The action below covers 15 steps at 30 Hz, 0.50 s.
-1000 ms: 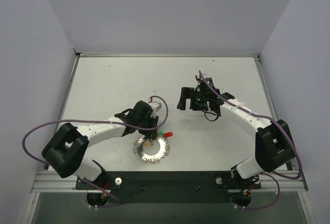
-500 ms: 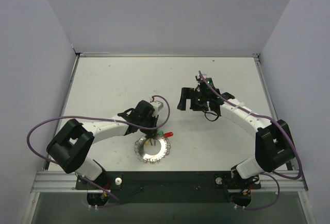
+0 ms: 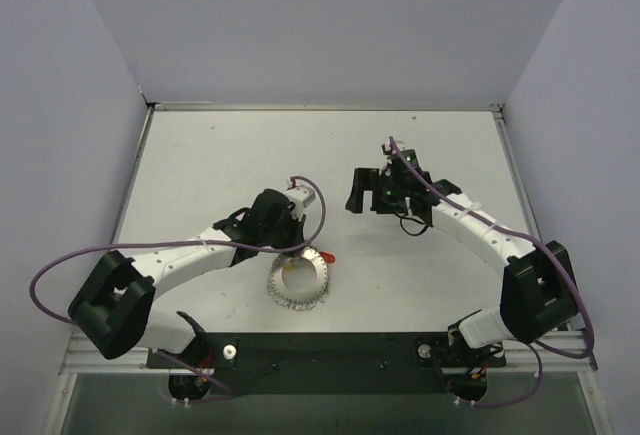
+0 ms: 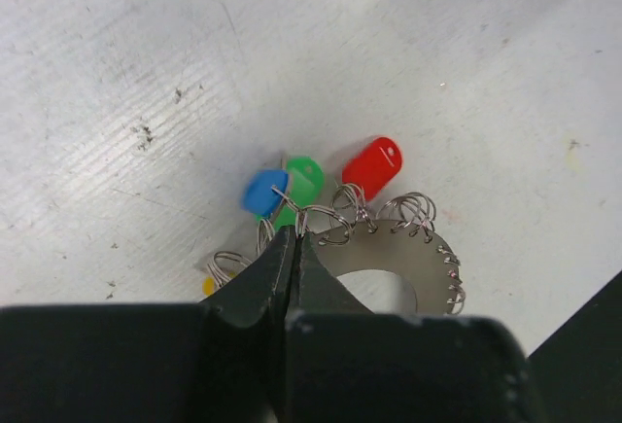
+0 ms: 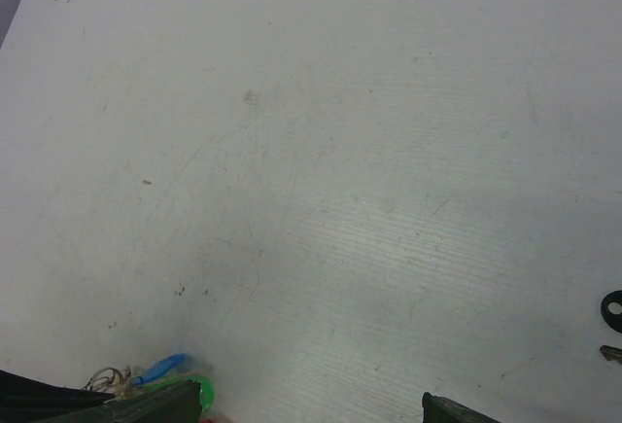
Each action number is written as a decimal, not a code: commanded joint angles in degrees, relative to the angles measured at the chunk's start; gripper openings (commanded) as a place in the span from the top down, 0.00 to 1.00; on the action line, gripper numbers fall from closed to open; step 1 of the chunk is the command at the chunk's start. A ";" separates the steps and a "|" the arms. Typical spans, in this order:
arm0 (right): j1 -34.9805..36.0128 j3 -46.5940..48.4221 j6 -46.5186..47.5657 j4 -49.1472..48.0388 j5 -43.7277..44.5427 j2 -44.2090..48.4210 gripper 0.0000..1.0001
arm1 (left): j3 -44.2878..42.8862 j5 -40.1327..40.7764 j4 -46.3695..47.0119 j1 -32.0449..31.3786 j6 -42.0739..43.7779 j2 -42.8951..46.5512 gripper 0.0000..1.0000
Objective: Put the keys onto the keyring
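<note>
The keyring lies near the table's front edge, a silvery disc with a wide hole and small wire loops round its rim. The keys hang at its far rim: blue head, green head, red head, and a bit of a yellow one. My left gripper is shut, its tips pinching a wire loop on the ring's rim beside the blue key. My right gripper is open and empty, off to the right of the ring; its view shows the blue key and the green key.
The table is white and scuffed, walled in on the left, back and right. A small dark object shows at the right edge of the right wrist view. The metal rail runs along the near edge.
My left arm has swung and its gripper has shifted a little away from the near edge; the keyring has moved with it and looks tilted. The right arm has hardly moved.
</note>
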<state>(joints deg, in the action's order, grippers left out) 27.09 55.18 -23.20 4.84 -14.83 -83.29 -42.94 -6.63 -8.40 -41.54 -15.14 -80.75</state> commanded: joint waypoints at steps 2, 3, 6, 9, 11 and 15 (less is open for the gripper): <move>-0.02 2.39 1.49 0.17 -2.48 6.20 0.05 | -2.59 -3.03 2.60 -0.03 3.44 7.97 1.00; -0.11 2.30 1.67 -0.18 -3.88 7.34 0.05 | -2.76 -3.30 2.52 -0.03 3.71 8.76 1.00; -0.11 1.51 1.84 -2.29 -7.82 9.88 0.05 | -3.20 -4.61 2.43 -0.03 5.29 11.57 1.00; -0.20 0.46 1.58 -6.14 -14.67 12.26 0.05 | -3.12 -6.11 2.95 -0.12 6.87 14.21 1.00; -0.20 0.28 0.79 -8.79 -17.94 13.23 0.05 | -3.12 -6.37 3.48 -0.12 7.14 15.71 1.00; 0.94 1.68 0.52 -11.17 -25.50 14.47 0.11 | -3.64 -6.46 3.40 -0.12 7.49 16.68 1.00</move>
<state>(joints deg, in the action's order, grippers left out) 27.05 55.29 -22.46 -1.15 -29.93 -70.85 -43.22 -11.31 -8.34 -41.54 -9.32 -66.06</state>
